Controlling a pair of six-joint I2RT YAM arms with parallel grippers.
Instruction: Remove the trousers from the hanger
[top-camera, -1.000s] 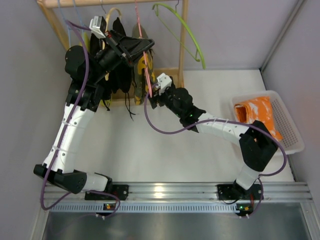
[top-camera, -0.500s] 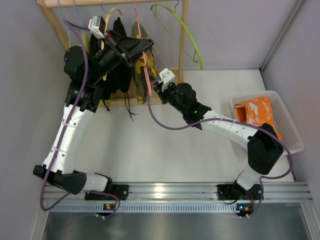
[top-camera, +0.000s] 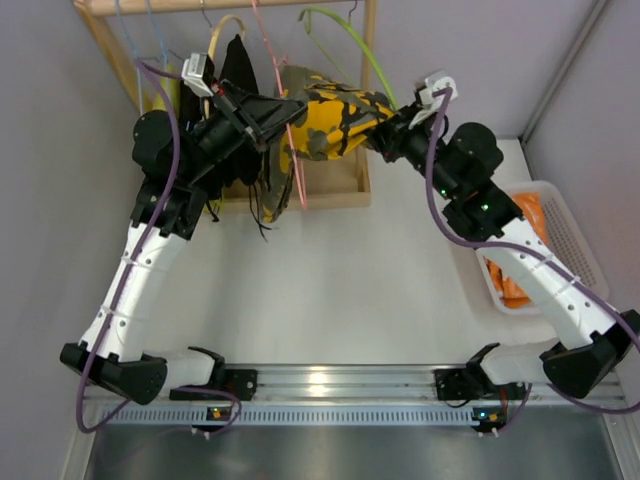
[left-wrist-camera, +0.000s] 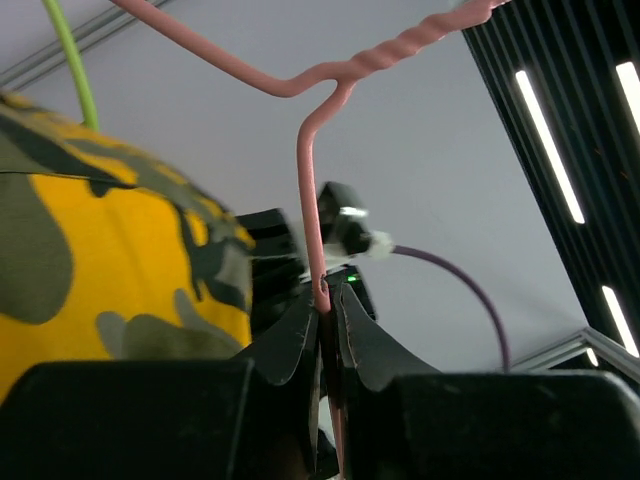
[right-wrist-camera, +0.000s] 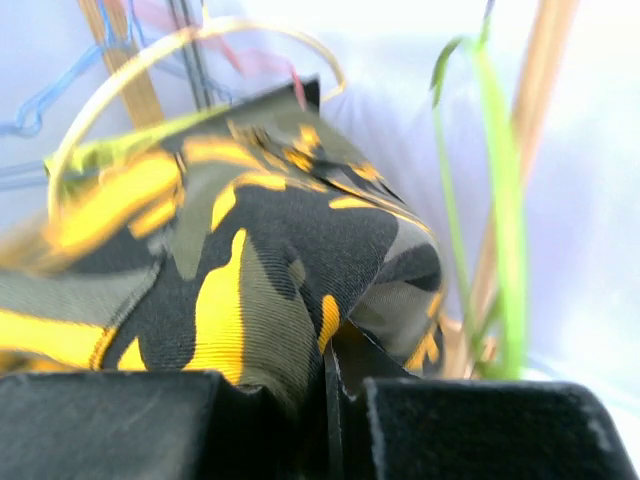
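Jaws of the left gripper (left-wrist-camera: 325, 305) pinch the hanger (left-wrist-camera: 304, 170), those of the right gripper (right-wrist-camera: 330, 365) clamp the trousers (right-wrist-camera: 250, 260)

White basket (top-camera: 577, 236), orange cloth (top-camera: 528, 207), green hanger (left-wrist-camera: 68, 47)

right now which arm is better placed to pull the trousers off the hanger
Right: the right gripper is shut on the trousers, stretched sideways; the left gripper pinches the hanger, steadying it.

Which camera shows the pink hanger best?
Left wrist: the hanger is close and sharp, twisted neck and all. The top view shows only a thin pink line; the right wrist view, a blurry pink bit behind the trousers.
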